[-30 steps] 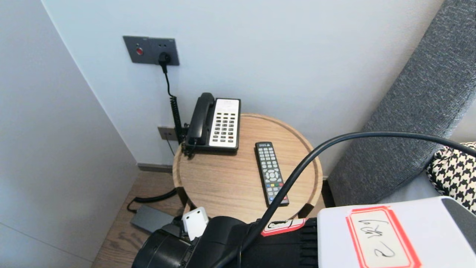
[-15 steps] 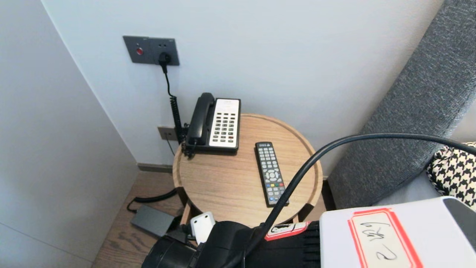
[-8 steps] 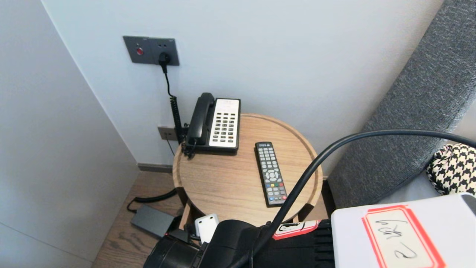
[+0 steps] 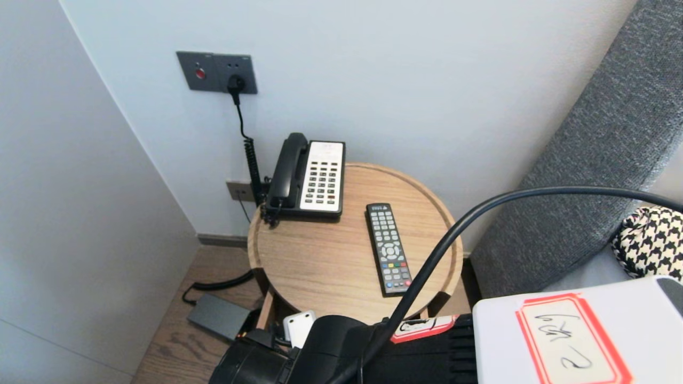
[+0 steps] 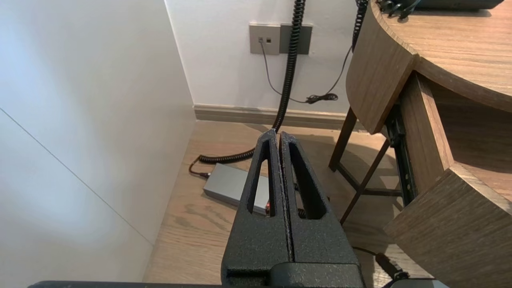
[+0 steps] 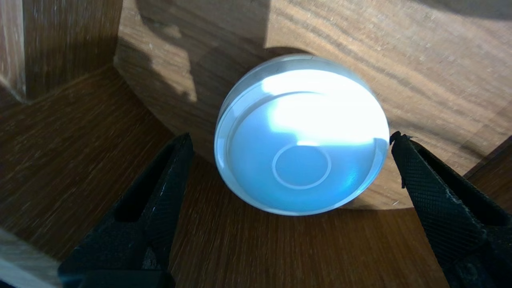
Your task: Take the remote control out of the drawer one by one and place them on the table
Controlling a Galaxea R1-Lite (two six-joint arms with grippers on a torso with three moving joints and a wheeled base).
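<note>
A white round object [image 6: 302,136] with a raised ring on its flat face lies among brown wooden surfaces [image 6: 280,248]. My right gripper [image 6: 291,138] is open, one black fingertip [image 6: 182,148] on each side of the object, neither touching it. In the head view my right arm [image 4: 331,352] reaches low under the near edge of the round wooden table [image 4: 320,266], and its gripper is hidden there. My left gripper [image 5: 277,134] is shut on nothing and hangs parked above the floor beside the table's leg [image 5: 344,136].
A black-and-white desk phone [image 4: 309,176] and a black remote [image 4: 389,248] lie on the tabletop. A grey adapter [image 4: 216,316] with a coiled cord lies on the floor. A grey sofa [image 4: 587,176] with a houndstooth cushion [image 4: 648,240] stands right; walls close in left and behind.
In the head view my right arm has shifted a little to the right and lower at the table's near edge. The phone, the remote and the left arm have not moved.
</note>
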